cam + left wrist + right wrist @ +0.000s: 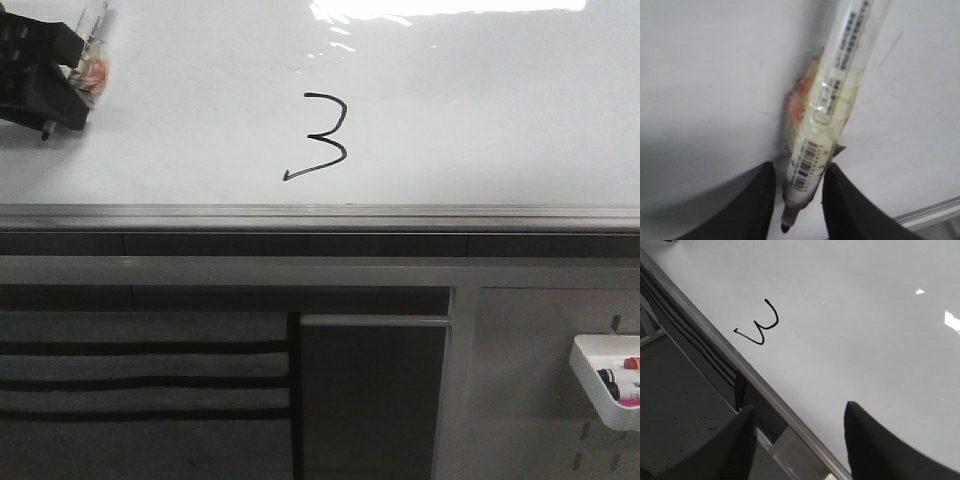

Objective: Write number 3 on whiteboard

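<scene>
A black hand-drawn number 3 (322, 137) with a long lower tail stands on the glossy whiteboard (480, 120), near its lower grey frame edge. It also shows in the right wrist view (760, 326). My left gripper (50, 95) is at the board's upper left, well left of the digit, shut on a taped marker (827, 125) whose black tip (785, 228) pokes out between the fingers. The tip is off the digit. My right gripper (797, 412) is open and empty over the board's frame edge; it is out of the front view.
The grey metal frame rail (320, 218) runs under the board. Below it is a grey perforated panel with a white tray (605, 380) holding markers at lower right. Glare (440, 8) sits at the board's top.
</scene>
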`<state>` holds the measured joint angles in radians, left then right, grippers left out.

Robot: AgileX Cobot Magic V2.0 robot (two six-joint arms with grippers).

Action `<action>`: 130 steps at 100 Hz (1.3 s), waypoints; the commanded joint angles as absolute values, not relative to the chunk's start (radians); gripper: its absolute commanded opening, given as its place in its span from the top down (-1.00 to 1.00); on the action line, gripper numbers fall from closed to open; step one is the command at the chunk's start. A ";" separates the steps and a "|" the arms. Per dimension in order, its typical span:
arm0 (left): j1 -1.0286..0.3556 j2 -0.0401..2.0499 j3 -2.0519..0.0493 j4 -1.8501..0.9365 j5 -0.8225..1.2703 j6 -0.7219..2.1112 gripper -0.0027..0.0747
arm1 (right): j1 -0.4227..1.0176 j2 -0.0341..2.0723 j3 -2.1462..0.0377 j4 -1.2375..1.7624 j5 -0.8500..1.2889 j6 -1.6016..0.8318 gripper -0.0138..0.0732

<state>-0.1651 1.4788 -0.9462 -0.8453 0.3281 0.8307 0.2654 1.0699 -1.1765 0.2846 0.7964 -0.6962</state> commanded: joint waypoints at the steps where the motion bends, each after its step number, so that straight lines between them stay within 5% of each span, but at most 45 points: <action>1: -0.165 1.449 -0.973 -0.854 0.290 0.822 -0.16 | 0.257 1.055 -1.203 0.303 0.745 -0.694 -0.13; 11: -0.162 1.428 -0.974 -0.844 0.307 0.822 -0.34 | 0.257 1.051 -1.203 0.303 0.763 -0.694 -0.13; 45: -0.162 1.179 -0.974 -0.711 0.475 0.822 -0.23 | 0.257 0.927 -1.203 0.303 0.851 -0.558 -0.13; 70: -0.162 0.877 -0.974 -0.572 0.700 0.799 -0.09 | 0.257 0.824 -1.203 0.112 0.967 -0.229 -0.07; 99: -0.162 0.523 -0.942 -0.197 0.852 0.469 0.29 | 0.257 0.685 -1.102 -0.056 0.984 0.062 0.43; 120: -0.162 0.354 -0.776 -0.147 0.707 0.313 0.71 | 0.257 0.546 -0.906 -0.050 0.766 0.073 0.81; 130: -0.162 0.316 -0.681 -0.181 0.564 0.313 0.89 | 0.257 0.495 -0.823 -0.050 0.640 0.075 0.84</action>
